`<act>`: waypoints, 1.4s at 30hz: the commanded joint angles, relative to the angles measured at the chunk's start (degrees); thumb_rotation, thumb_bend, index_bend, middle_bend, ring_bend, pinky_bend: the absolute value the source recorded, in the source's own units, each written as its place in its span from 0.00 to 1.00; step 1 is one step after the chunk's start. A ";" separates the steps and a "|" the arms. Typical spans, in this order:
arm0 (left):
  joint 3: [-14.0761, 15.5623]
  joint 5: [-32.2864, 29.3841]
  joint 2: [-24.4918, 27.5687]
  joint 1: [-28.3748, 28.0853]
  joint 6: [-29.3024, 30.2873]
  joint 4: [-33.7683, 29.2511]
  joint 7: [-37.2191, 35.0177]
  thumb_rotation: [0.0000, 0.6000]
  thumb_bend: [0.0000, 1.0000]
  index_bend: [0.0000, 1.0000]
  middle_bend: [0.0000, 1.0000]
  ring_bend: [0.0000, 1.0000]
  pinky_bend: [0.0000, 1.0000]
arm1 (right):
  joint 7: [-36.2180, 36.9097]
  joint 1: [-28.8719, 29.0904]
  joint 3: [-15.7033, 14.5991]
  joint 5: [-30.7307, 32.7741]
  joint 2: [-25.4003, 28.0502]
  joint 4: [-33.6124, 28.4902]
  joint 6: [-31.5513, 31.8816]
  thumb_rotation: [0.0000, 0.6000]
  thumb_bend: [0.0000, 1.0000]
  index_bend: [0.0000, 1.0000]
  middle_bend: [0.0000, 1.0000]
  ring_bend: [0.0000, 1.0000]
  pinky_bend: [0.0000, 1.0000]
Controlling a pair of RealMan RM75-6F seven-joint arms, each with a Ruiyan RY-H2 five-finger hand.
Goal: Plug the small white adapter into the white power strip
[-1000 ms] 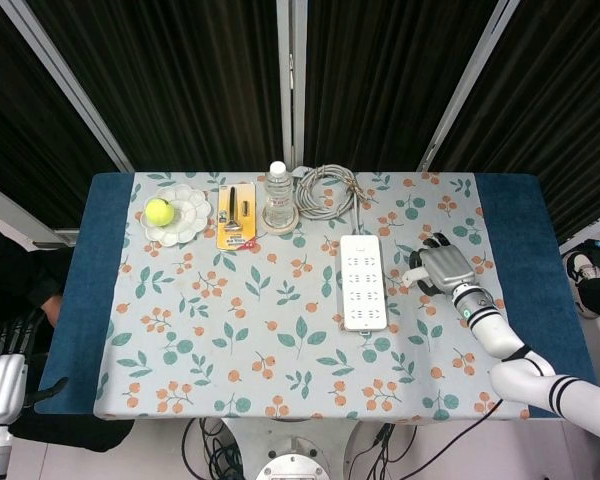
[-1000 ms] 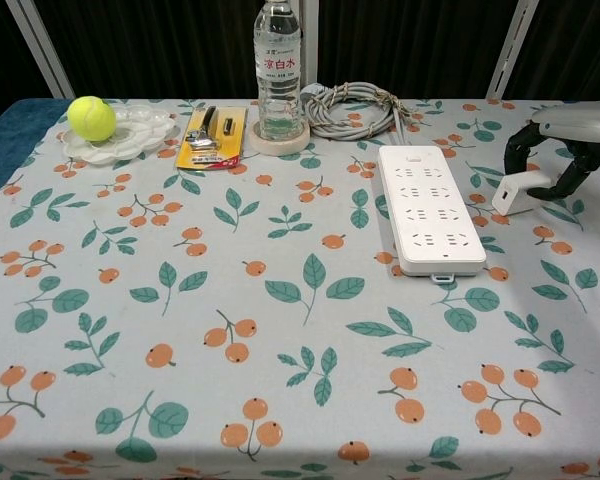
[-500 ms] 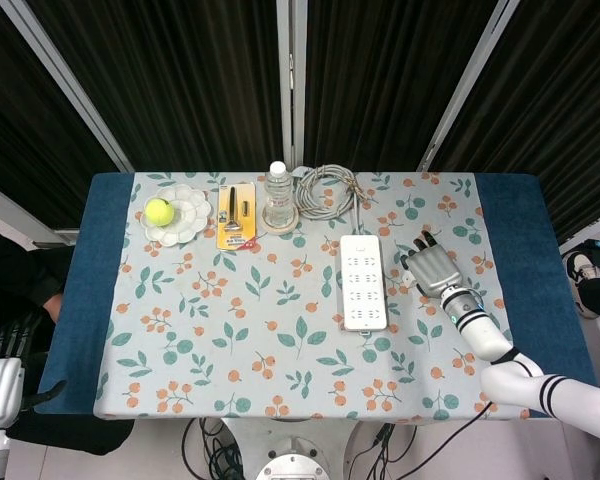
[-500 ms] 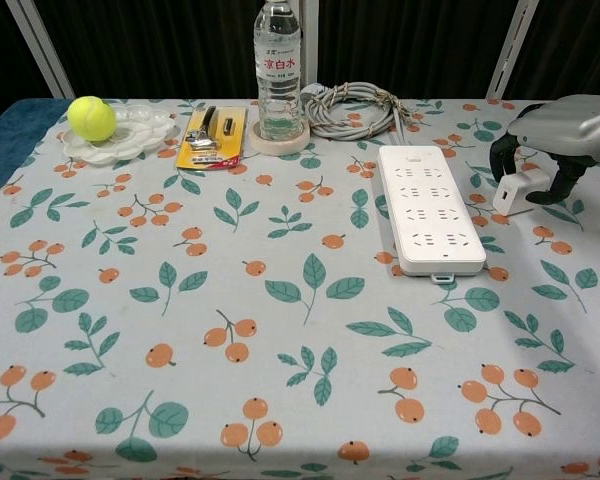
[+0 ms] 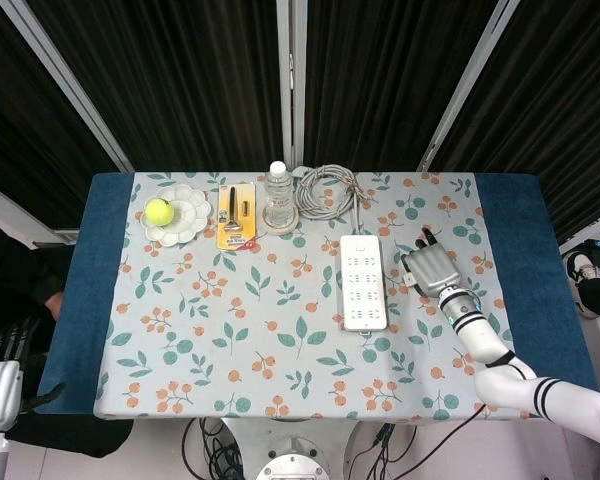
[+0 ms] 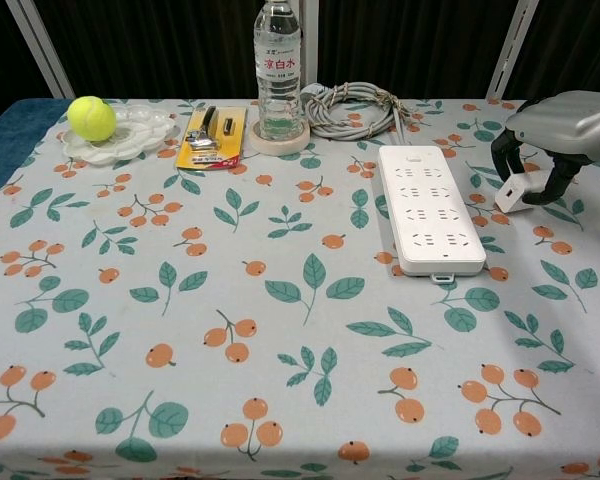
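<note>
Landmark: white power strip [image 6: 428, 208], lying flat on the table [image 6: 280, 400] with its long side running away from the robot, sockets facing up.
Tennis ball [image 6: 91, 117]: far left of the power strip, resting on a white scalloped dish [image 6: 130, 135] near the table's back edge.
Yellow card pack [image 6: 213, 135]: left of the power strip, between the dish and the bottle, flat on the cloth.
Water bottle [image 6: 278, 60]: left of the power strip and behind it, upright on a round coaster [image 6: 280, 140].
Grey cable coil [image 6: 350, 110]: just behind the power strip's far end.
Small white adapter [image 6: 515, 190]: just right of the power strip, apart from it, lifted slightly off the table and tilted.
Right hand [image 6: 550, 140]: right of the power strip, palm down, fingers curled over the adapter and gripping it.
Left hand: open, partly visible at the lower left edge of the head view.
</note>
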 commanded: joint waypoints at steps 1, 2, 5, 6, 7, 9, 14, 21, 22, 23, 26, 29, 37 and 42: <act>-0.03 0.08 -0.01 0.00 0.06 0.00 0.01 1.00 0.08 0.07 0.00 0.00 0.00 | 3.81 -1.13 1.15 -0.80 0.67 -1.44 1.29 1.00 0.25 0.65 0.51 0.23 0.00; -0.03 0.08 0.01 0.00 0.06 -0.02 0.04 1.00 0.08 0.07 0.00 0.00 0.00 | 5.50 -1.51 1.63 -0.91 1.04 -2.18 1.53 1.00 0.25 0.65 0.51 0.23 0.00; -0.07 0.18 0.08 -0.01 0.13 -0.12 0.15 1.00 0.08 0.07 0.00 0.00 0.00 | 12.55 -3.02 3.44 -1.30 2.61 -4.93 1.99 1.00 0.26 0.65 0.51 0.24 0.00; -0.08 0.20 0.09 -0.02 0.14 -0.14 0.17 1.00 0.08 0.07 0.00 0.00 0.00 | 15.88 -3.75 4.20 -1.63 3.11 -5.74 2.26 1.00 0.26 0.66 0.51 0.24 0.00; -0.07 0.23 0.09 -0.02 0.12 -0.16 0.18 1.00 0.08 0.07 0.00 0.00 0.00 | 18.45 -4.34 4.66 -2.02 3.41 -6.11 2.45 1.00 0.27 0.66 0.52 0.24 0.00; -0.06 0.27 0.06 -0.06 0.06 -0.18 0.23 1.00 0.08 0.07 0.00 0.00 0.00 | 25.18 -5.86 5.72 -2.74 3.59 -6.38 2.72 1.00 0.27 0.66 0.52 0.24 0.00; -0.03 0.41 0.10 -0.22 -0.19 -0.32 0.53 1.00 0.08 0.07 0.00 0.00 0.00 | 43.47 -9.11 6.92 -6.08 2.15 -3.94 1.30 1.00 0.29 0.67 0.52 0.24 0.00; 0.00 0.63 0.39 -0.36 -0.26 -1.09 1.25 1.00 0.08 0.07 0.00 0.00 0.00 | 62.54 -10.82 6.02 -13.07 -1.23 3.13 -0.50 1.00 0.30 0.67 0.52 0.24 0.00; 0.03 0.64 0.42 -0.36 -0.29 -1.18 1.34 1.00 0.08 0.07 0.00 0.00 0.00 | 64.19 -10.84 5.74 -14.03 -1.76 4.26 -0.53 1.00 0.30 0.67 0.52 0.24 0.00; 0.06 0.66 0.45 -0.36 -0.29 -1.27 1.42 1.00 0.08 0.07 0.00 0.00 0.00 | 65.81 -10.80 5.46 -14.86 -2.24 5.29 -0.69 1.00 0.30 0.67 0.52 0.24 0.00; 0.11 0.75 0.50 -0.28 -0.13 -1.50 1.54 1.00 0.08 0.07 0.00 0.00 0.00 | 70.45 -10.56 4.89 -17.06 -3.66 8.36 -0.84 1.00 0.30 0.66 0.52 0.24 0.00; 0.19 0.82 0.63 -0.15 0.03 -1.72 1.62 1.00 0.08 0.07 0.00 0.00 0.00 | 73.87 -10.20 4.19 -19.04 -4.79 10.94 -0.77 1.00 0.31 0.66 0.52 0.24 0.00; 0.30 0.97 0.80 0.06 0.34 -2.03 1.75 1.00 0.08 0.07 0.00 0.00 0.00 | 80.84 -9.66 2.48 -22.94 -6.86 15.49 0.80 1.00 0.30 0.66 0.52 0.24 0.00; 0.39 1.10 0.88 0.12 0.37 -2.08 1.72 1.00 0.08 0.07 0.00 0.00 0.00 | 80.71 -9.68 1.35 -24.04 -6.25 16.40 1.44 1.00 0.28 0.65 0.48 0.20 0.00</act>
